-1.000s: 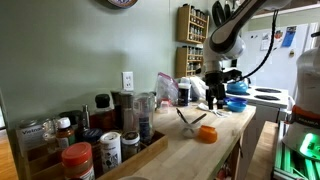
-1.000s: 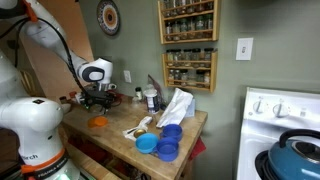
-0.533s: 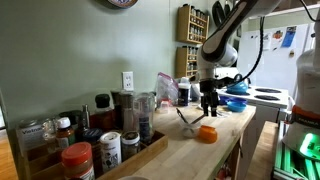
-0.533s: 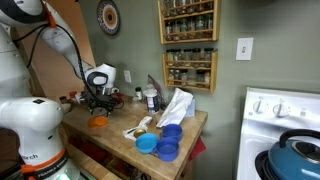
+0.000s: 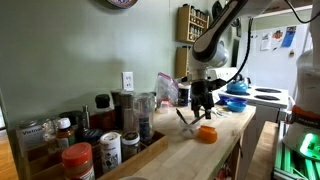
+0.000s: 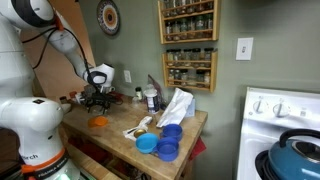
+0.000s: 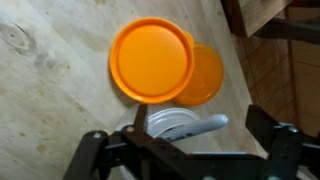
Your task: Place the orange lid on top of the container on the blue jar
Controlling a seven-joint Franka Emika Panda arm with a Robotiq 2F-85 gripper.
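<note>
The orange lid (image 7: 152, 60) is a round bright-orange disc on the wooden counter, overlapping a second flatter orange piece (image 7: 208, 78). It also shows in both exterior views (image 5: 206, 133) (image 6: 98, 122). My gripper (image 7: 185, 150) is open and empty, jaws wide apart, hovering above the counter just short of the lid. It shows in both exterior views (image 5: 203, 103) (image 6: 98, 101). A clear tub with two pen-like handles sticking out stands below the fingers. The blue jar (image 6: 170, 134) stands with other blue containers near the counter's end (image 5: 236, 101).
Spice jars and bottles (image 5: 80, 150) crowd a wooden tray at one end of the counter. A crumpled plastic bag (image 6: 177, 105) and a paper sheet lie mid-counter. A wall spice rack (image 6: 189, 45) and a stove with a blue pot (image 6: 295, 158) stand beyond.
My gripper has moved along the counter away from the blue containers and come down over the spot beside the orange lid. The lid has not moved.
</note>
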